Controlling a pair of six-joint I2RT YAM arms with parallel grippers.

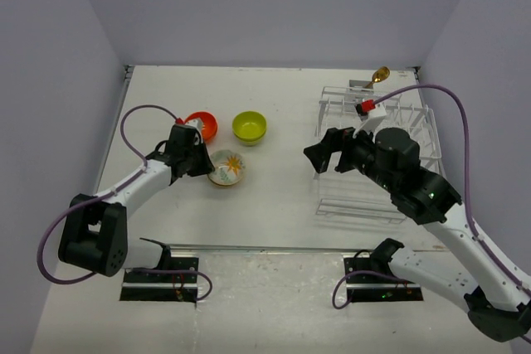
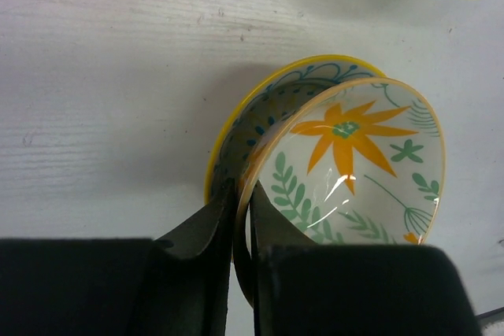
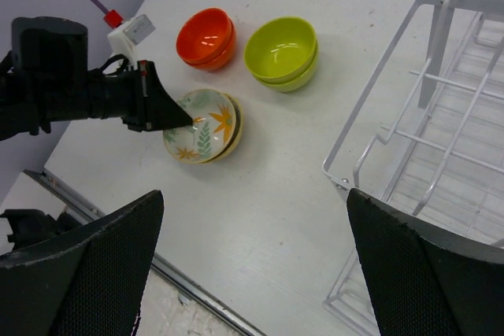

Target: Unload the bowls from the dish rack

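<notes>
Left gripper point(image 2: 242, 198) clamps rim of glossy cream floral bowl point(image 2: 354, 155), frame centre; free it only once seated level in yellow-rimmed bowl point(image 2: 246, 125).

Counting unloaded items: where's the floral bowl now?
Top view, left side: the floral bowl sits nested in a yellow-rimmed bowl near the orange bowl, rim pinched by the left gripper.

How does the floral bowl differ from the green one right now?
The floral bowl is cream with orange flowers; the green bowl is plain lime. The floral bowl sits askew in the bowl under it, rim pinched in the left gripper; the green bowl sits level, untouched. Both are on the table, each nested in another bowl.
</notes>
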